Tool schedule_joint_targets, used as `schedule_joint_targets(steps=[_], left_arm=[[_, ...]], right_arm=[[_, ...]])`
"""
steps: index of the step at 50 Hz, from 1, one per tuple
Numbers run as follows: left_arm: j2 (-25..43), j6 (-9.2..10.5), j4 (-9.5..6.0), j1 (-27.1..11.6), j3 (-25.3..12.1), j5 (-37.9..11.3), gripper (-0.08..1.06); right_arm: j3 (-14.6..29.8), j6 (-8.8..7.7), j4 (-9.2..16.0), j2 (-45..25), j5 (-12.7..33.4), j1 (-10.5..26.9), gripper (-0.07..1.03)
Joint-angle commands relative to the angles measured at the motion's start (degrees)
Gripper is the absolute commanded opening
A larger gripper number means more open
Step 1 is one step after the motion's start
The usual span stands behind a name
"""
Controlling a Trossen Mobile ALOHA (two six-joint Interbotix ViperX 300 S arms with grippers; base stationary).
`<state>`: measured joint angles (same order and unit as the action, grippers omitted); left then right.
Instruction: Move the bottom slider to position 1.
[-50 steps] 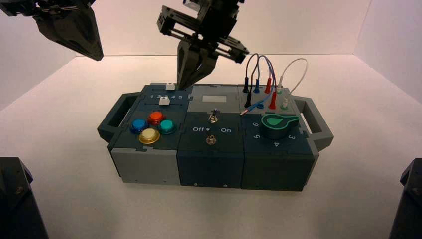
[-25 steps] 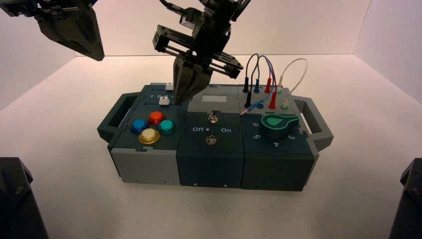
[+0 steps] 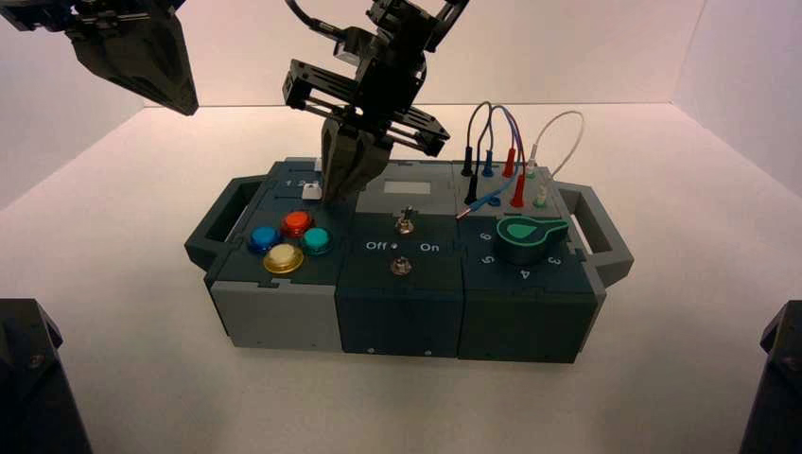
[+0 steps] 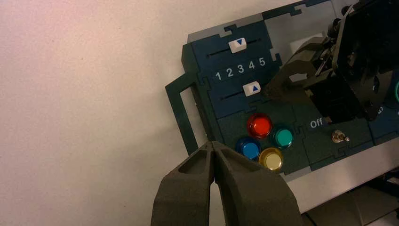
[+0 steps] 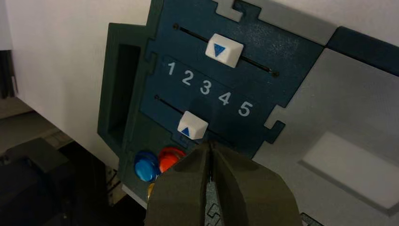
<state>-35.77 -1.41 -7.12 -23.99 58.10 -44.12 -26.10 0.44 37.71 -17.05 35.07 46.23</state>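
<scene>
So my right gripper (image 5: 210, 147) is down on the box (image 3: 397, 312), jaws pressed together, tips just beside the bottom slider (image 5: 193, 125) on its 5-side. From the right wrist view that slider's blue arrow sits roughly at the 3 of the printed scale, so well short of position 1 (image 5: 171, 68). The top slider (image 5: 224, 50) sits around the 3 to 4 mark. The four round buttons (image 4: 263, 141) are right next to the slider panel. My left gripper (image 4: 214, 147) hangs above the tabletop (image 3: 123, 236) off the box's left end, jaws together too, holding nothing.
</scene>
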Motion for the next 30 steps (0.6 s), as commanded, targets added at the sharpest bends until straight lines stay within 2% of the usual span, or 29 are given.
schedule_joint_targets(steps=[1, 30], left_arm=[[-0.3, -0.09, 0.09, -0.3, -1.0, 0.4, -0.03], [-0.3, -0.18, 0.18, -0.3, -1.0, 0.4, -0.03]], right_arm=[[1.5, -0.18, 0.4, 0.7, -0.2, 0.3, -0.02], [4.0, -0.26, 0.4, -1.1, 0.1, 0.4, -0.02]])
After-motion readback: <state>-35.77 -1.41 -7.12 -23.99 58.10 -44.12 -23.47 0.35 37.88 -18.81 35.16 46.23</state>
